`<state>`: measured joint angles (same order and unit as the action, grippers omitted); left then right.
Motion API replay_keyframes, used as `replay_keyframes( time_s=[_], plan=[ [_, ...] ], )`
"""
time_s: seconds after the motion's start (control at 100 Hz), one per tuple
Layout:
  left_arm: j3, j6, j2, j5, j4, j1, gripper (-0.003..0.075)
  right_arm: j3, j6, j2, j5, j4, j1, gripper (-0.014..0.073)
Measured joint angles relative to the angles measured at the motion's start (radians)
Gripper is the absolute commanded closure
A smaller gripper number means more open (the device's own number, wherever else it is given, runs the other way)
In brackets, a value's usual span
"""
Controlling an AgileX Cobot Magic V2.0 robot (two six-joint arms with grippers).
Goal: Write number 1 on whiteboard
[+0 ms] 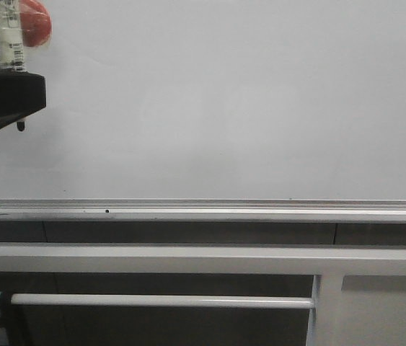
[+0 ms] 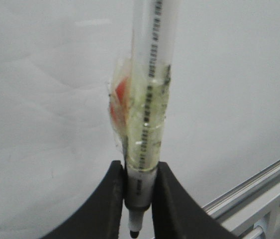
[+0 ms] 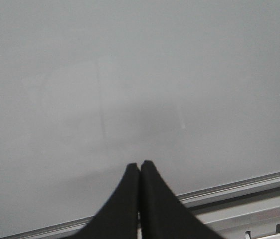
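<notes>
Front view: the left gripper sits at the whiteboard left edge, bare board stretching right above the silver rail. Left wrist view: its fingers clamp a marker, tip down. Right wrist view: the right gripper pressed closed, empty, near the rail; no stroke shows

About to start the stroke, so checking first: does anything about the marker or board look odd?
The marker in the left gripper has a wad of yellowed clear tape with something red bound to its barrel, which looks improvised. The whiteboard bears no stroke, only faint smudges. The right gripper is shut and empty.
</notes>
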<state>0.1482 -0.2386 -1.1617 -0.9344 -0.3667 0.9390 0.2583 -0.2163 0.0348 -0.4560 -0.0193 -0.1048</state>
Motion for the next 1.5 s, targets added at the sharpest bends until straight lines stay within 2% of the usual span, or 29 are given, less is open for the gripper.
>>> replay_keyframes(
  time_s=[0.16,0.28,0.42,0.6,0.97,1.14,1.24,1.31,1.5],
  plan=[
    [0.0,0.0,0.059,0.065,0.09,0.0,0.0741,0.0,0.0,0.0,0.0,0.0,0.0,0.0657],
    [0.0,0.0,0.105,0.182,0.149,0.0,0.0741,0.0,0.0,0.0,0.0,0.0,0.0,0.0657],
    [0.0,0.0,0.113,0.296,0.192,0.0,0.0741,0.0,0.0,0.0,0.0,0.0,0.0,0.0657],
    [0.004,0.0,0.113,0.373,0.254,0.0,0.0741,0.0,-0.004,0.0,0.0,0.0,0.0,0.0657],
    [0.162,0.0,0.113,0.8,0.337,0.0,0.0741,0.0,-0.002,0.0,0.036,-0.014,0.0,0.0657],
    [0.272,0.0,0.113,1.058,0.372,0.0,0.0741,0.0,0.026,0.012,-0.032,-0.179,0.0,0.0657],
    [0.307,0.0,0.113,1.168,0.409,0.0,0.0741,0.0,0.158,0.038,-0.081,-0.333,0.0,0.0657],
    [0.317,0.0,0.113,1.215,0.432,0.0,0.0741,0.0,0.338,0.065,-0.12,-0.491,0.0,0.0657],
    [0.323,0.0,0.113,1.258,0.458,0.0,0.0741,0.0,1.051,0.142,-0.313,-0.962,0.028,0.0657]
  ],
)
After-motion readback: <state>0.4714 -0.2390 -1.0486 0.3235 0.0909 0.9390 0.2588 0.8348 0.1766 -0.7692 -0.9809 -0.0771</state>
